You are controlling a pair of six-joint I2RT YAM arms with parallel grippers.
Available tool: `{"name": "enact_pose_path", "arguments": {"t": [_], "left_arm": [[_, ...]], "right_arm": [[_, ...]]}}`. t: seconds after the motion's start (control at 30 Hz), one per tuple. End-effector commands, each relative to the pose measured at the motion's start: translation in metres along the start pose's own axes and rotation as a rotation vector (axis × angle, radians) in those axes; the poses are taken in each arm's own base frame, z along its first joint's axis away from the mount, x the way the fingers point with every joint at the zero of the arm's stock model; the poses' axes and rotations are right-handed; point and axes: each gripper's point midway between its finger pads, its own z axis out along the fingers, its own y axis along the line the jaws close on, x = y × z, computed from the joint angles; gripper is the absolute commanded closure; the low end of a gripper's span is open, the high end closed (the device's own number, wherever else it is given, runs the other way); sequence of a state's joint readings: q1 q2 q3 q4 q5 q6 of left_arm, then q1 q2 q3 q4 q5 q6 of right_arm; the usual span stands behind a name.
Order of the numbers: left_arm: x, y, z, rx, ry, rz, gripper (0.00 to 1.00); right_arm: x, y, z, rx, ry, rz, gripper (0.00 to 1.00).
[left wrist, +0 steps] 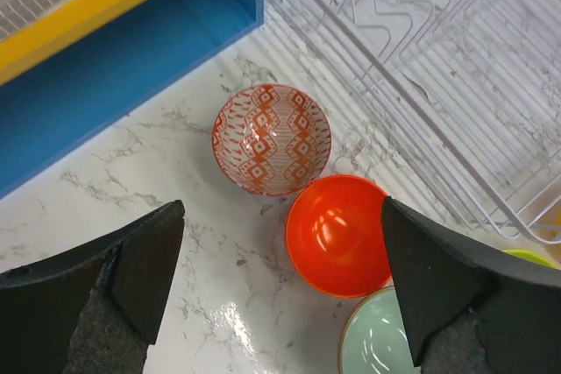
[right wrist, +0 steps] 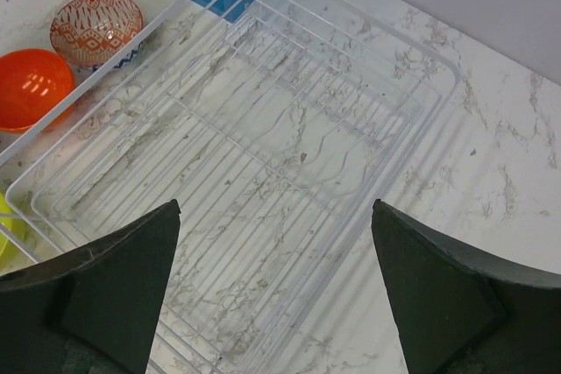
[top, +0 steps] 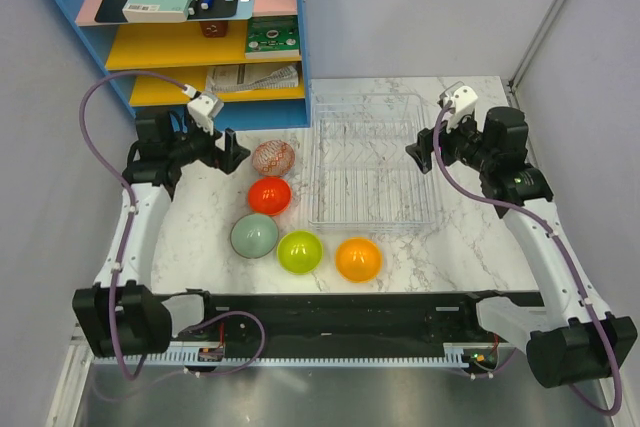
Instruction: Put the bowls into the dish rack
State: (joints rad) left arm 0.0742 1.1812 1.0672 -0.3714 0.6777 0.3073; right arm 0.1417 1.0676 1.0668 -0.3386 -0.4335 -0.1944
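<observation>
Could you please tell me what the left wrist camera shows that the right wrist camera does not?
Only the left wrist: the pale green bowl and the shelf's yellow board. Only the right wrist: the rack almost whole, with nothing in it. Both: the patterned bowl, the red bowl and part of the rack.

Bright, even light from above fills all three views. On the white marble counter [top: 430,247], shadows are soft and short. In the left wrist view, small white glare spots sit on the red bowl [left wrist: 342,251] and on the counter at lower centre. The dish rack [right wrist: 263,129] casts fine striped shadows. The left tool's fingers [left wrist: 96,295] and the right tool's fingers [right wrist: 96,295], in the lower corners, look slightly soft.
</observation>
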Motion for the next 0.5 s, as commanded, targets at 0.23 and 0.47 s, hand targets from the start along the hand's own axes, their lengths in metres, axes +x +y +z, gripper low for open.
{"name": "enact_pose_path", "arguments": {"t": [0.23, 0.47], "left_arm": [[0.076, 0.031, 0.079, -0.036, 0.227, 0.010, 0.00], [0.107, 0.052, 0.121, -0.114, 0.329, -0.028, 0.00]], "right_arm": [[-0.007, 0.002, 0.005, -0.044, 0.016, -0.050, 0.02], [-0.004, 0.005, 0.006, -0.062, 0.024, -0.058, 0.03]]}}
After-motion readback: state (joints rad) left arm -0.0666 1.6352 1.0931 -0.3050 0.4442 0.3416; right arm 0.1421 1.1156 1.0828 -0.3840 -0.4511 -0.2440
